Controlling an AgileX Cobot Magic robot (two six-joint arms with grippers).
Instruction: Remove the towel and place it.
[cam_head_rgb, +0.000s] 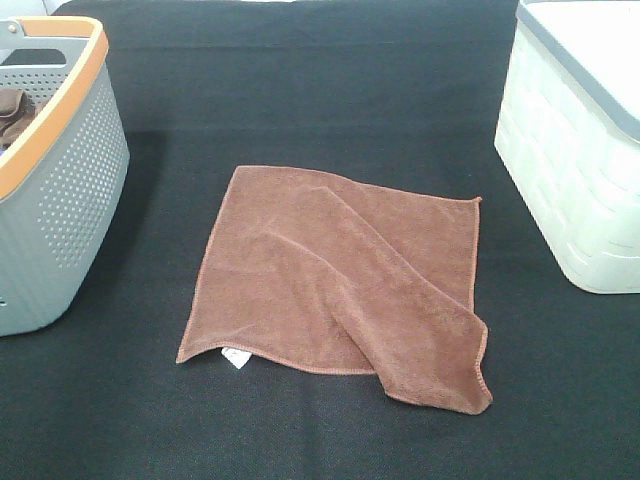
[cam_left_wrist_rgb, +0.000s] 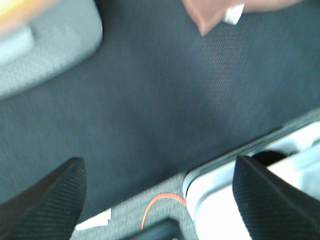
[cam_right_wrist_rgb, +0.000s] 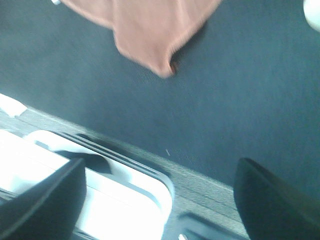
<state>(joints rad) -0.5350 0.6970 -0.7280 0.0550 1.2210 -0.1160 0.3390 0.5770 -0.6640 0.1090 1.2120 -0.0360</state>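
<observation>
The reddish-brown towel (cam_head_rgb: 335, 280) lies spread on the black table cover in the middle of the exterior view, with a diagonal fold and its near right corner doubled over. A small white tag (cam_head_rgb: 234, 357) sticks out at its near left edge. No arm shows in the exterior view. In the left wrist view my left gripper (cam_left_wrist_rgb: 157, 200) is open and empty, held over the table's near edge, with the towel's corner (cam_left_wrist_rgb: 205, 15) and tag far from it. In the right wrist view my right gripper (cam_right_wrist_rgb: 160, 200) is open and empty, with the towel's folded corner (cam_right_wrist_rgb: 150, 35) well away from it.
A grey perforated basket (cam_head_rgb: 60, 190) with an orange rim stands at the left and holds more brown cloth (cam_head_rgb: 12, 110). A white lidded bin (cam_head_rgb: 575, 150) stands at the right. White robot-base parts (cam_left_wrist_rgb: 260, 190) lie past the table's near edge.
</observation>
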